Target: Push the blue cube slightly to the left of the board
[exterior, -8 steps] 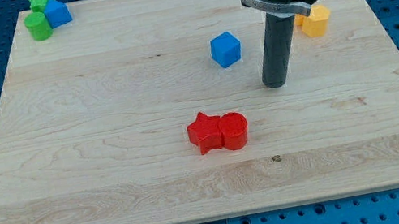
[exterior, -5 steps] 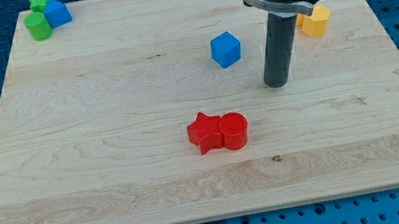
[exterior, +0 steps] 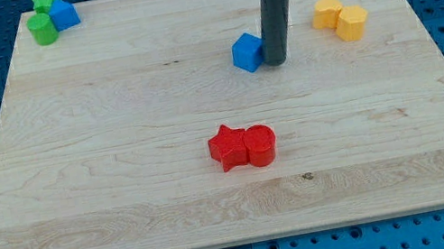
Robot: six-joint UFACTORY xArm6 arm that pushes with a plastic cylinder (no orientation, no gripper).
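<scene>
The blue cube (exterior: 247,52) sits on the wooden board (exterior: 119,161), a little right of centre in the upper half. My tip (exterior: 276,63) stands right against the cube's right side, touching it or nearly so. The dark rod rises from there out of the view's top.
A red star (exterior: 226,147) and a red cylinder (exterior: 260,146) touch each other below the cube. Two yellow blocks (exterior: 341,17) lie at the upper right. At the top left corner a green star (exterior: 45,2), a green cylinder (exterior: 42,29) and another blue block (exterior: 63,13) cluster.
My tip has moved up and to the left, from right of the cube with a gap to right against its right side. The cube has shifted a touch to the left.
</scene>
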